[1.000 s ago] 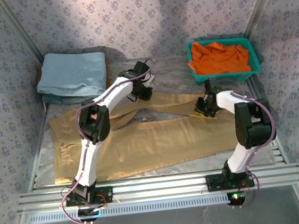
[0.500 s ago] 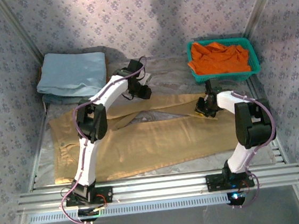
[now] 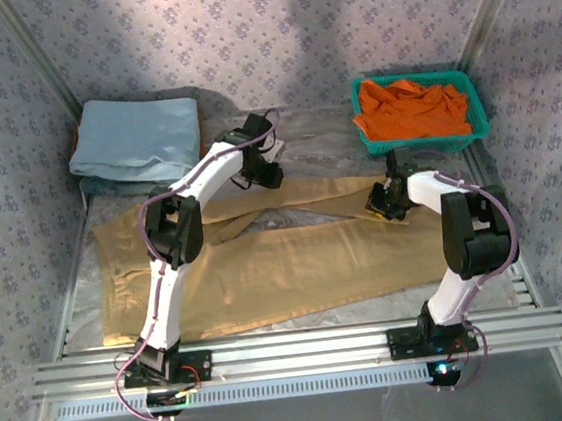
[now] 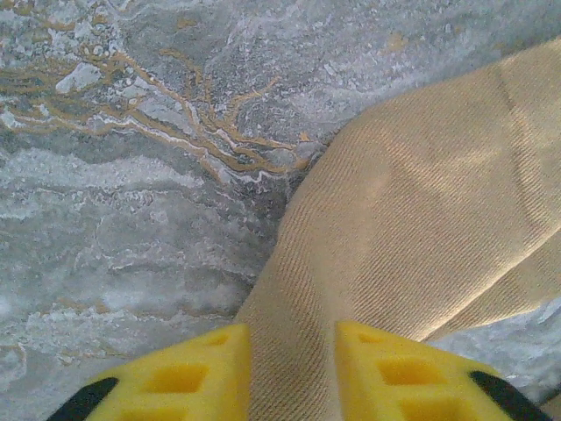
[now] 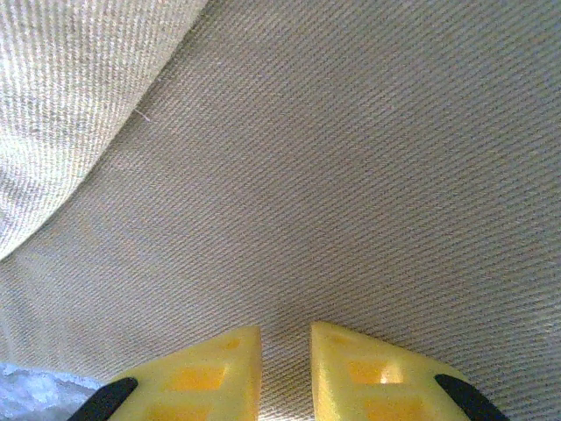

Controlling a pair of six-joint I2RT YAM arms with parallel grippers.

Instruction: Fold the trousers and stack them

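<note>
The long tan cloth trousers [image 3: 297, 264] lie spread across the marbled grey bench [image 4: 131, 219], with the right gripper [image 5: 285, 360] jaws resting part open on leg cloth and the left gripper [image 4: 294, 360] jaws straddling a leg edge, grip indeterminate.

- A folded light blue cloth [image 3: 138, 137] lies at the far left corner of the table.
- A teal plastic basket [image 3: 421, 142] stands at the far right corner.
- A crumpled bright orange garment [image 3: 411, 104] fills the basket.
- The table top [image 4: 131, 193] is grey, marbled with ochre veins.
- Pale flower-patterned walls [image 3: 273, 40] enclose the table.
- A ribbed aluminium rail [image 3: 306, 351] runs along the near edge.
</note>
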